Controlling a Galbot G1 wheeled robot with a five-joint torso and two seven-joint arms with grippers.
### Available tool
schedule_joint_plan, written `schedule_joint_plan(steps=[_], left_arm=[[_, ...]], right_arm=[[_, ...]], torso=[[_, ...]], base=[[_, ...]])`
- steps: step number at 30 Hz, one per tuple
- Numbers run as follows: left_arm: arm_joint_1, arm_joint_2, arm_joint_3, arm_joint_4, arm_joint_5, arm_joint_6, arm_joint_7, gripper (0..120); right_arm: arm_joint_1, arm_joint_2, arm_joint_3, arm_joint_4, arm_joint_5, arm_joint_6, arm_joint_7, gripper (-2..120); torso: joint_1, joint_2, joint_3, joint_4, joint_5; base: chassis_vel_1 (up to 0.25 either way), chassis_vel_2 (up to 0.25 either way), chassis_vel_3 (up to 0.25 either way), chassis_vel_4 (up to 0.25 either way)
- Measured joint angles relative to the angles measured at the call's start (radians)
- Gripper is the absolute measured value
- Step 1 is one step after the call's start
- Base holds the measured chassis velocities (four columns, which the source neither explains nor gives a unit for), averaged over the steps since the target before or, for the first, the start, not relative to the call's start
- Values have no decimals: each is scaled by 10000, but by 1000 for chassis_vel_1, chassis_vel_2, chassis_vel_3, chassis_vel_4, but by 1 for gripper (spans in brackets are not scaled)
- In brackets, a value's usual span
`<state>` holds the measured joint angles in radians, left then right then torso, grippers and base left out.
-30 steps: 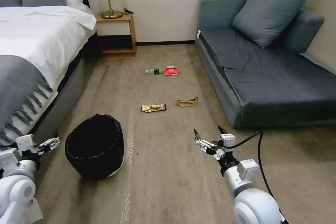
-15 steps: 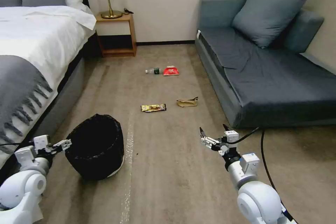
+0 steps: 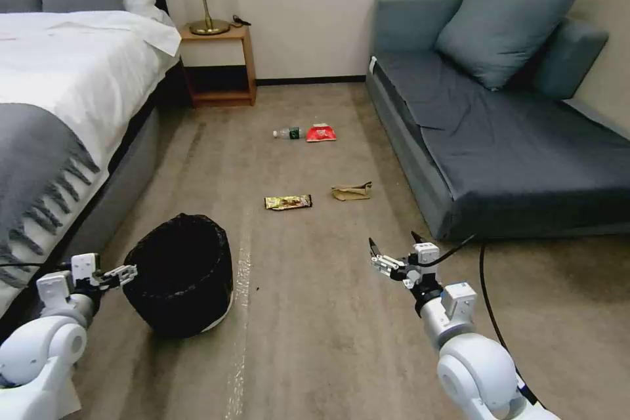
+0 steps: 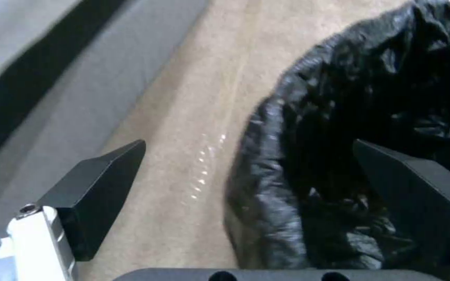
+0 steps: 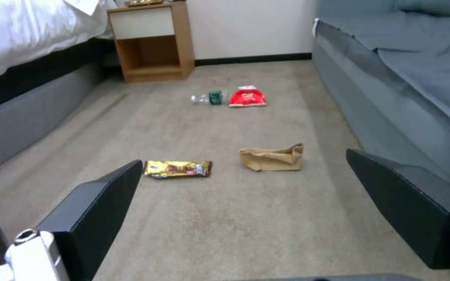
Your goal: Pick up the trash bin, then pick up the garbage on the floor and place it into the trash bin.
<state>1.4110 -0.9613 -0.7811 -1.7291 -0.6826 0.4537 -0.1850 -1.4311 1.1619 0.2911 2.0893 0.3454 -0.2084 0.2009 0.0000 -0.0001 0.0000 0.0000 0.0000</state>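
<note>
The trash bin (image 3: 178, 272), round and lined with a crinkly black bag, stands on the carpet at the near left. My left gripper (image 3: 128, 270) is open at its left rim. In the left wrist view, the bag's rim (image 4: 266, 156) lies between the spread fingers (image 4: 95, 187). The garbage lies farther out: a gold-brown wrapper (image 3: 288, 201), a brown paper bag (image 3: 351, 191), a red packet (image 3: 321, 134) and a small bottle (image 3: 287, 133). My right gripper (image 3: 392, 239) hangs open above the carpet, short of the wrapper (image 5: 178, 168) and the bag (image 5: 272, 158).
A bed (image 3: 59, 111) with a grey throw runs along the left. A blue-grey sofa (image 3: 512, 144) lines the right. A wooden nightstand (image 3: 220, 65) with a lamp stands at the far wall. Open carpet lies between them.
My left gripper has moved right, from beside the bed to the bin's rim. The right gripper has shifted only slightly. The garbage lies where it was.
</note>
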Motion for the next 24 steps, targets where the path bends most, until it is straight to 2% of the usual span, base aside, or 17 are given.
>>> schedule_joint_plan(steps=[5,9,17,20,21,23,24], left_arm=[[-361,-257,365,330,144,152,-96,99],[-446,-396,452,742,335,144,-97,99],[-600,-380,483,1283,421,6,16,96],[-798,-567,599,1481,548,-23,64,86],[-836,-638,651,1517,617,-43,83,82],[-843,-661,671,1528,644,-52,89,80],[-856,-741,757,1567,761,-105,131,71]], right_arm=[[-44,-75,144,62,86,2,-12,100],[-112,-95,174,65,102,12,-26,100],[-69,-30,70,6,96,29,-49,100],[-35,-2,94,7,116,22,-48,100],[-35,-3,120,9,140,21,-47,100],[-37,-7,124,9,149,19,-47,100],[-61,-19,133,9,184,19,-47,100]], torso=[[0,0,0,-2,0],[0,0,0,0,-1],[0,1,0,1,1],[0,2,-1,3,3],[0,3,-2,2,16],[0,3,-2,3,18],[-1,3,-4,5,26]], base=[[0,0,0,0],[0,0,0,0],[0,0,0,0],[0,0,0,0],[0,0,0,0],[0,0,0,0],[0,0,0,0]])
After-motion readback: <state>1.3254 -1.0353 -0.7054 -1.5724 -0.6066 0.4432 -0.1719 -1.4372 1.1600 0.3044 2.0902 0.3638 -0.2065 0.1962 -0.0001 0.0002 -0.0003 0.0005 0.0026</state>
